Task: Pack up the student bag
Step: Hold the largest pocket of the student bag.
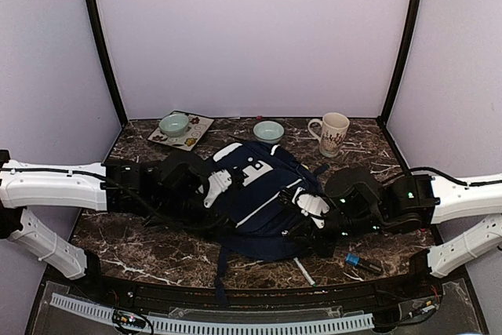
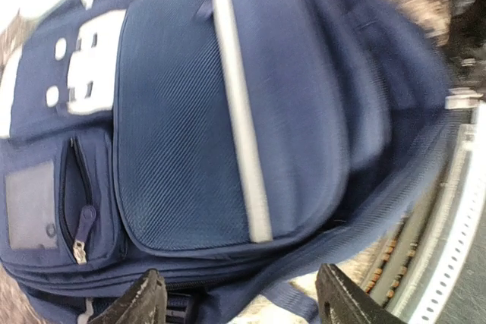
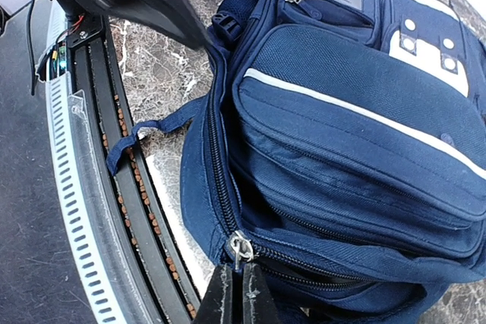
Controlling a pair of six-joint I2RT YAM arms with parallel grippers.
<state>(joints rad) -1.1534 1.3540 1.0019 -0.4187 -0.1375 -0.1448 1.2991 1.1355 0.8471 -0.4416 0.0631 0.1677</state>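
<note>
Student bag: the navy student bag (image 1: 263,198) lies flat in the middle of the worktop (image 1: 149,245), between my two arms. Its front pockets face up and its white patch (image 1: 255,170) is toward the far side.
Left pincer: my left pincer (image 1: 216,186) is at the bag's left flank. In the wrist view its fingers (image 2: 140,305) are spread wide at the bag's edge, with nothing between them.
Right pincer: my right pincer (image 3: 237,294) is at the bag's right flank, its fingers pressed together.
Zipper pull: the metal zipper pull (image 3: 241,246) sits right at my right fingertips. I cannot tell whether they pinch it.
Strap: a loose navy strap (image 3: 140,138) trails off the bag over the worktop's near edge.
Far side: a pale green bowl (image 1: 174,124) sits on a patterned tray (image 1: 196,137). A second bowl (image 1: 268,130) stands just beyond the bag, and a white mug (image 1: 332,132) is to its right.
Near side: a white pen (image 1: 303,272) lies just beside the bag's near end. A small blue-and-black tool (image 1: 365,263) lies further right.
</note>
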